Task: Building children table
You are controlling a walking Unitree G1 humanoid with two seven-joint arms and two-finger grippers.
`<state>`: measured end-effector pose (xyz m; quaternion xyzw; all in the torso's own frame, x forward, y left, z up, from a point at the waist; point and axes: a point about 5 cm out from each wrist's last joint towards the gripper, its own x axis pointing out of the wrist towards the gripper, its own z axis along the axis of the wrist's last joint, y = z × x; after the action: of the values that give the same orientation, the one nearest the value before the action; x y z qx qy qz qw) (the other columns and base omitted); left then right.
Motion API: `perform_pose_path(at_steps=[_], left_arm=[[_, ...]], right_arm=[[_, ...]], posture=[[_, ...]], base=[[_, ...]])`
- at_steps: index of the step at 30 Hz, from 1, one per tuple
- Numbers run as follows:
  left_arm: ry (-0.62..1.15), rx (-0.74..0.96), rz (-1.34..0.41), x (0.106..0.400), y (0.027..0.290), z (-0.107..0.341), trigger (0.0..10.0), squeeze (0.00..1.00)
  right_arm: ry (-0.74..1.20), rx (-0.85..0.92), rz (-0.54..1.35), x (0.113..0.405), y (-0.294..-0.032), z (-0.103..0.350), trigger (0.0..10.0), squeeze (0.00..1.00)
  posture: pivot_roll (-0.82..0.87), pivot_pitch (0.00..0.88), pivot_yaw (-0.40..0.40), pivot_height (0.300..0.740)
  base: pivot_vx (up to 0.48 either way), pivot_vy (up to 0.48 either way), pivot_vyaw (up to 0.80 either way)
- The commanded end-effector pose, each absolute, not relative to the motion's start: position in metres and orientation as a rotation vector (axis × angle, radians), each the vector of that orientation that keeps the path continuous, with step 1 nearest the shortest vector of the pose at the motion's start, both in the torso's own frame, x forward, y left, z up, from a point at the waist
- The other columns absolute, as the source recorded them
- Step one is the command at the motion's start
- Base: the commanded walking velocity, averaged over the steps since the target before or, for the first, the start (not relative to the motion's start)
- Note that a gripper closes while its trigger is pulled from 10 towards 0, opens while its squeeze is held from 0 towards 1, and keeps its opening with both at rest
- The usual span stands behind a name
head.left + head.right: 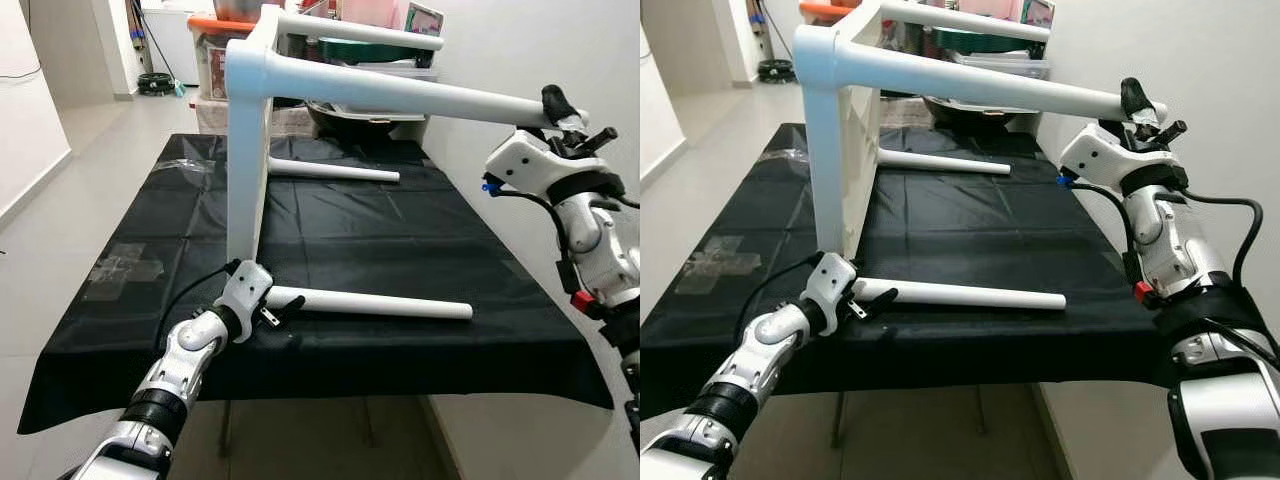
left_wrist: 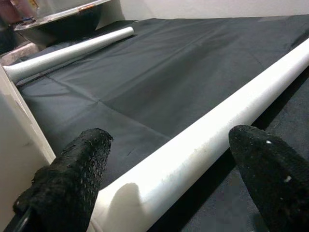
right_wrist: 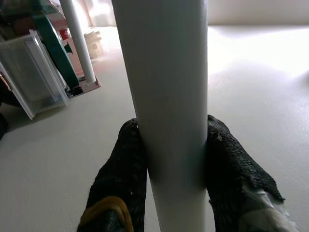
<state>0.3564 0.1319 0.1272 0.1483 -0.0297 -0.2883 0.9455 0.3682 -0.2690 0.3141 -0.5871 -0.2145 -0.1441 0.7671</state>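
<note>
A white children's table top [image 1: 248, 140] stands on its edge on the black-covered work table [image 1: 400, 225], with four legs fitted and pointing right. My right gripper [image 1: 560, 108] is shut on the end of the nearer upper leg [image 3: 164, 96], high at the right. A fitted lower leg [image 1: 380, 304] lies near the front edge. My left gripper [image 2: 169, 179] is open around that leg's left end, one finger on each side. The other fitted lower leg [image 1: 330, 171] lies farther back on the cloth.
Boxes and plastic bins [image 1: 330, 50] are stacked behind the work table. A white wall runs along the right. Open floor [image 1: 90, 200] lies to the left, and clear tape [image 1: 125, 265] is stuck on the left part of the cloth. The cloth hangs over the front edge.
</note>
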Motion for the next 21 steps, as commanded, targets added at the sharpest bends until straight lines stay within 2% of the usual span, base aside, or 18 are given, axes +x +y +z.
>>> perform_pose_path(at_steps=[1, 11, 13, 16, 21], left_arm=[[-0.059, 0.310, -0.566, 0.360, 0.139, 0.131, 10.0, 0.00], [-0.061, 0.318, -0.520, 0.366, 0.151, 0.136, 10.0, 0.00], [-0.096, 0.336, -0.496, 0.370, 0.159, 0.150, 10.0, 0.00], [-0.149, 0.365, -0.463, 0.376, 0.172, 0.171, 10.0, 0.00], [-0.216, 0.404, -0.432, 0.382, 0.186, 0.201, 10.0, 0.00]], right_arm=[[-0.444, -1.229, -0.272, 0.370, -0.265, 0.304, 0.0, 0.00], [-0.365, -0.957, -0.338, 0.369, -0.285, 0.303, 0.0, 0.00], [-0.292, -0.832, -0.360, 0.371, -0.295, 0.296, 0.0, 0.00], [-0.231, -0.737, -0.370, 0.373, -0.301, 0.287, 0.0, 0.00], [-0.209, -0.716, -0.375, 0.374, -0.303, 0.283, 0.0, 0.00]], posture=[[0.05, 0.000, -0.099, 0.740], [0.06, 0.000, -0.101, 0.740], [0.06, 0.000, -0.101, 0.740], [0.07, 0.000, -0.103, 0.740], [0.08, 0.000, -0.102, 0.740]], base=[[0.000, 0.000, 0.00], [0.000, 0.000, 0.00], [0.000, 0.000, 0.00], [0.000, 0.000, 0.00], [0.000, 0.000, 0.00]])
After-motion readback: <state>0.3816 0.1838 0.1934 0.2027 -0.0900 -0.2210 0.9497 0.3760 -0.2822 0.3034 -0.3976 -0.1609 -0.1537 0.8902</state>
